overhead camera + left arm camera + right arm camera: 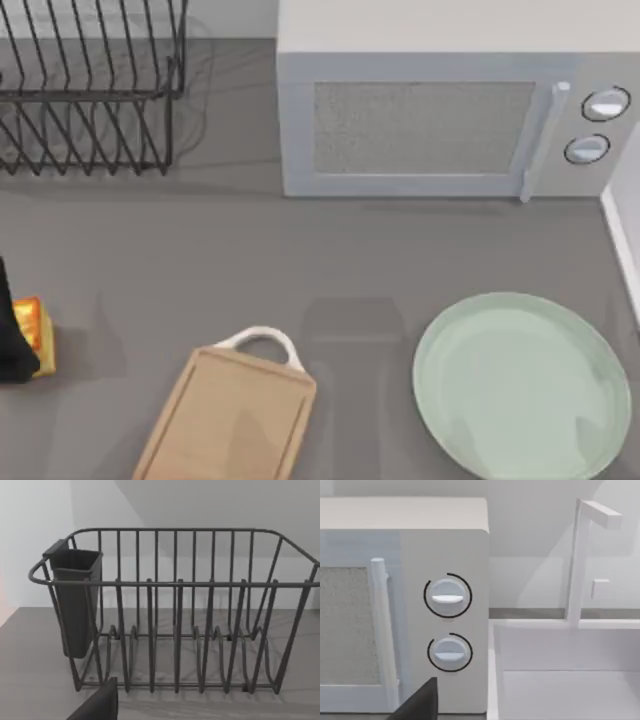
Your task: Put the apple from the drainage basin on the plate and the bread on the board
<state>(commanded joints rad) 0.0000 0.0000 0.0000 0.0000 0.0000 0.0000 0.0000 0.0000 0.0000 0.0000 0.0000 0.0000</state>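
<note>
My left pincer (14, 335) hovers at the table's far left edge, clear of the small orange-topped bread chunk (34, 335); can't tell if it's clenched. Looks like the bread step: next is grasping it to carry right onto the light-brown wooden cutting board (230, 420). The pale-green round plate (520, 385) sits bare.
</note>
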